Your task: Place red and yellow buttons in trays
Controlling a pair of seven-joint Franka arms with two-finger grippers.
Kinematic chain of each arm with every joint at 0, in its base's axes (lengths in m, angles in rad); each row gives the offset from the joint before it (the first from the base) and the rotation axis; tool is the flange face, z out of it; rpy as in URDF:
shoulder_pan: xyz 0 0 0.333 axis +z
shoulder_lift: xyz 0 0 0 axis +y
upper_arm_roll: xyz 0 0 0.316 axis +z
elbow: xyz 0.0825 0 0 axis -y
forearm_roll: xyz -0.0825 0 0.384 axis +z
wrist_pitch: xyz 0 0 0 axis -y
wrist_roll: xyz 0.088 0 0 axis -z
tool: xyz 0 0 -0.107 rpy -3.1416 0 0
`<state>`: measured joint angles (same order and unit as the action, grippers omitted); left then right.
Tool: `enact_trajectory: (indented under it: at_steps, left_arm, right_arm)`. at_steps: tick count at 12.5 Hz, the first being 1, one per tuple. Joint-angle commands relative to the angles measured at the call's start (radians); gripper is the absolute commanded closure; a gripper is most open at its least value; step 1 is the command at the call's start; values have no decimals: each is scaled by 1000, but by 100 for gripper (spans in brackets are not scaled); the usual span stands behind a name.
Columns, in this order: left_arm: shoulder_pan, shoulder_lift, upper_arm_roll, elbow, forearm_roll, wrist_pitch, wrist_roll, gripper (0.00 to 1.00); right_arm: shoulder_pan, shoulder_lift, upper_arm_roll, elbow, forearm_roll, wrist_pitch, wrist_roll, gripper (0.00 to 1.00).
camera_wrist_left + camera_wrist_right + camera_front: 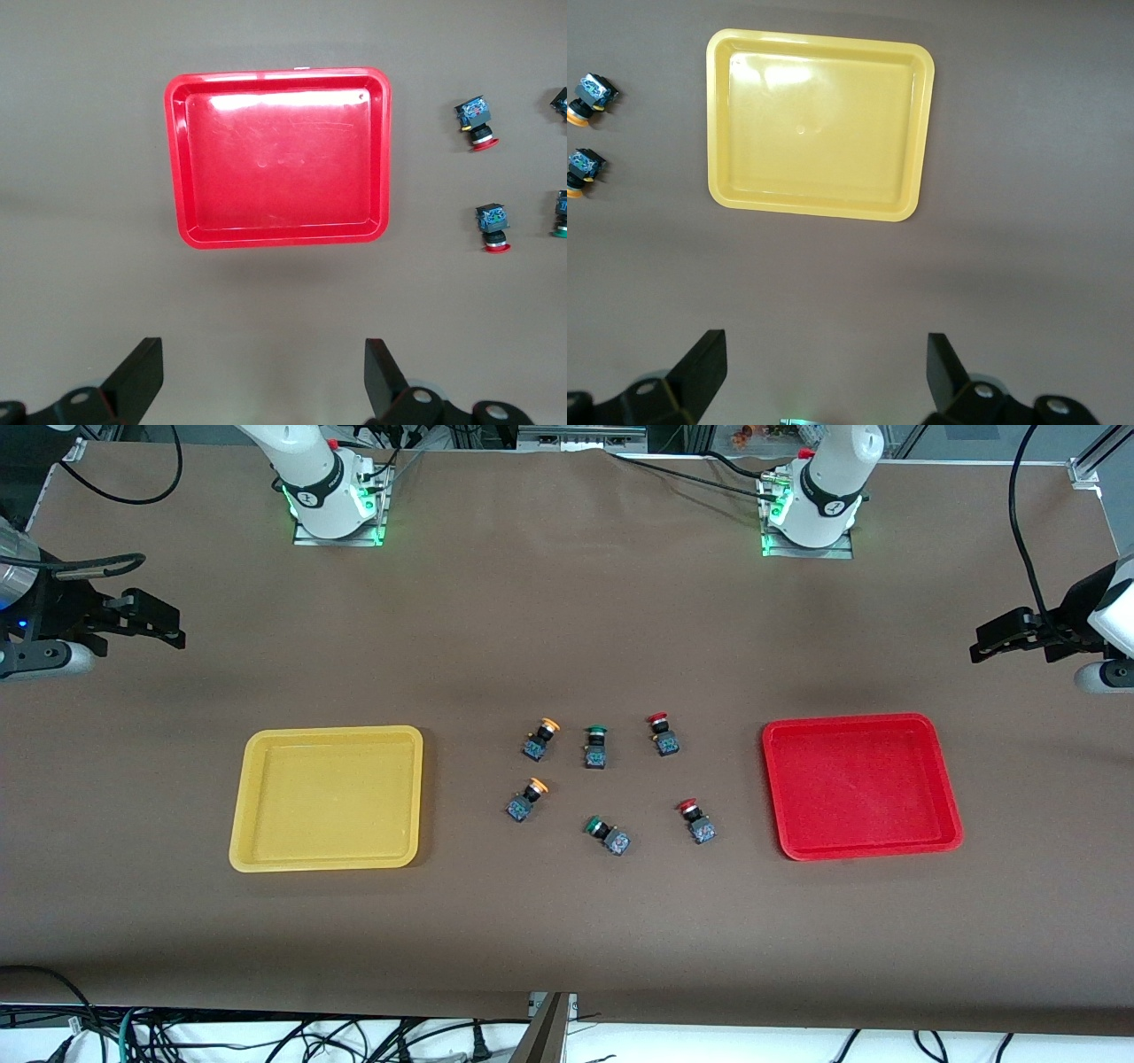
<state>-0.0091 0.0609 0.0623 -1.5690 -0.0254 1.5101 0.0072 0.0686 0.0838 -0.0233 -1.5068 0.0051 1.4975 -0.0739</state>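
Two yellow-capped buttons (540, 739) (526, 799) and two red-capped buttons (663, 734) (696, 821) lie on the table between the empty yellow tray (326, 797) and the empty red tray (861, 786). My right gripper (166, 624) is open and empty, up in the air at the right arm's end of the table, with the yellow tray (819, 124) and the yellow buttons (589, 96) in its wrist view. My left gripper (988, 642) is open and empty at the left arm's end, with the red tray (277, 158) and the red buttons (477, 121) (493, 227) in its wrist view.
Two green-capped buttons (595, 747) (607, 834) lie among the others, between the yellow and the red pairs. The brown table cover (567, 921) is bare round the trays. Cables run along the table's edges.
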Motion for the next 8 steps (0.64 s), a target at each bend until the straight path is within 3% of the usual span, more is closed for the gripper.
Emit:
enact_trajectory:
  at_steps: [1, 8]
  left_arm:
    - [8, 10, -1, 23, -21, -13, 31, 0]
    - [17, 14, -1, 24, -25, -16, 19, 0]
  right_arm:
    - [-10, 8, 14, 25, -13, -13, 13, 0]
    - [-10, 10, 14, 25, -13, -8, 13, 0]
